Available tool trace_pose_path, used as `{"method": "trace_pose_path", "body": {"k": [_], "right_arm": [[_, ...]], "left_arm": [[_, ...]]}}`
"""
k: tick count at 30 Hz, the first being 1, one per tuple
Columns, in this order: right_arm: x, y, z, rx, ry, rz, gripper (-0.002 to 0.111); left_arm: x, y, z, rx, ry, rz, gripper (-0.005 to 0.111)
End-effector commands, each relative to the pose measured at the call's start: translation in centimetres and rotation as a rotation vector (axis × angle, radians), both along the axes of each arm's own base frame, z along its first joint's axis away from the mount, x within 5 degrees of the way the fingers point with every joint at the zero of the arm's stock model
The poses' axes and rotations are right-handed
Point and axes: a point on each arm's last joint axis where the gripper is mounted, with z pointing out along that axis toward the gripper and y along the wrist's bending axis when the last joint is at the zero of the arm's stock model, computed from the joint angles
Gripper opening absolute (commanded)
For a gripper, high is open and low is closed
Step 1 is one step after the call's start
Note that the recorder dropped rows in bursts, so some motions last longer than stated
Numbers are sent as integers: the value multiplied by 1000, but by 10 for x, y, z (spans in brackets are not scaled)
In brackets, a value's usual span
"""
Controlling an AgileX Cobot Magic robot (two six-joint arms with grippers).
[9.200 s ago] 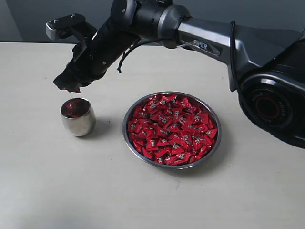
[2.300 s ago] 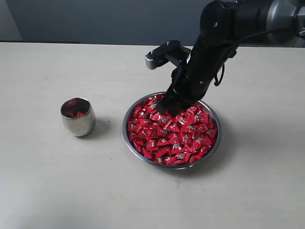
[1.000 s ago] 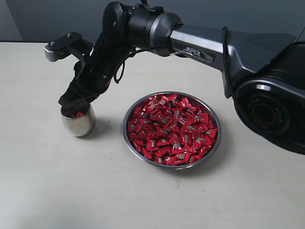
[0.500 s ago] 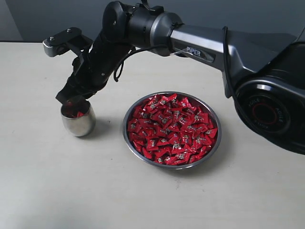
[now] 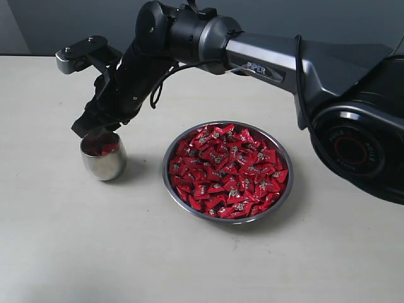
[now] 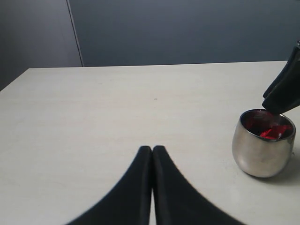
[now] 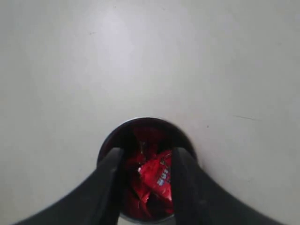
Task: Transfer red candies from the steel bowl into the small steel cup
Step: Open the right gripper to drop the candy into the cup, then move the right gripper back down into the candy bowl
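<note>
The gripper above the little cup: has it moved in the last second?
Yes. The right gripper has lifted slightly, up off the small steel cup, which stays put.

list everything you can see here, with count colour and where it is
bowl: one, shiny steel, middle of the table
candies in the bowl: many, red foil, filling the bowl
cup: one, shiny steel, to the left of the bowl and apart from it
candies in the cup: a few, red, exact count hidden
table: one, pale beige, under everything
wall: one, dark grey-blue, behind the table
right arm: one, black and grey, reaching across to the cup
right hand: one, black, just above the cup mouth, fingers apart
left hand: one, black, low over bare table, fingers together
</note>
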Motion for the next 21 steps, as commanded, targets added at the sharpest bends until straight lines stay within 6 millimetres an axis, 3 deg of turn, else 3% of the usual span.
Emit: {"method": "trace_pose_path", "body": {"k": [1, 2, 10, 21], "right_arm": [[3, -6, 18, -14, -77, -15, 10], [4, -7, 22, -24, -98, -18, 0], [20, -25, 58, -54, -270, -213, -1], [57, -74, 87, -36, -238, -380, -1]], "left_arm": [[0, 0, -1, -1, -3, 1, 0], [0, 0, -1, -1, -3, 1, 0], [0, 0, -1, -1, -3, 1, 0], [0, 0, -1, -1, -3, 1, 0]]}}
